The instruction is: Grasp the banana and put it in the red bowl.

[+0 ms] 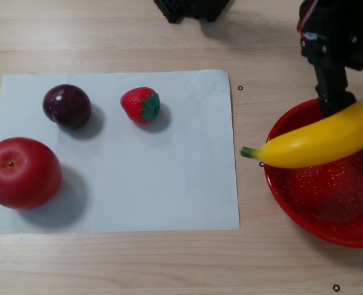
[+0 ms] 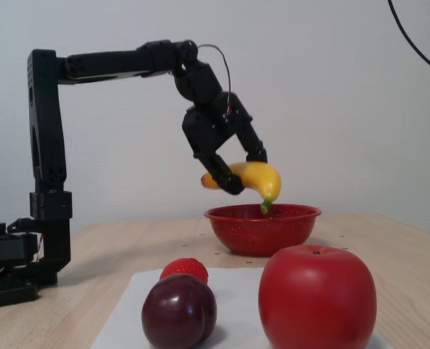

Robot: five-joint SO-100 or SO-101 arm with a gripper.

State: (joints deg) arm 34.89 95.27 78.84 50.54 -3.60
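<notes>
The yellow banana (image 1: 319, 142) with a green stem tip hangs in the air over the red bowl (image 1: 292, 190), held in my black gripper (image 1: 353, 114). In the fixed view the banana (image 2: 257, 177) sits in the shut gripper (image 2: 236, 174) just above the red bowl's rim (image 2: 262, 216), stem tip pointing down toward the bowl. The orange-red end of the banana sticks out to the left of the fingers. The bowl's speckled inside shows no fruit in the other view.
A white paper sheet (image 1: 169, 196) on the wooden table carries a red apple (image 1: 20, 172), a dark plum (image 1: 67, 105) and a strawberry (image 1: 140, 104). The arm's base (image 2: 11, 269) stands at the left of the fixed view.
</notes>
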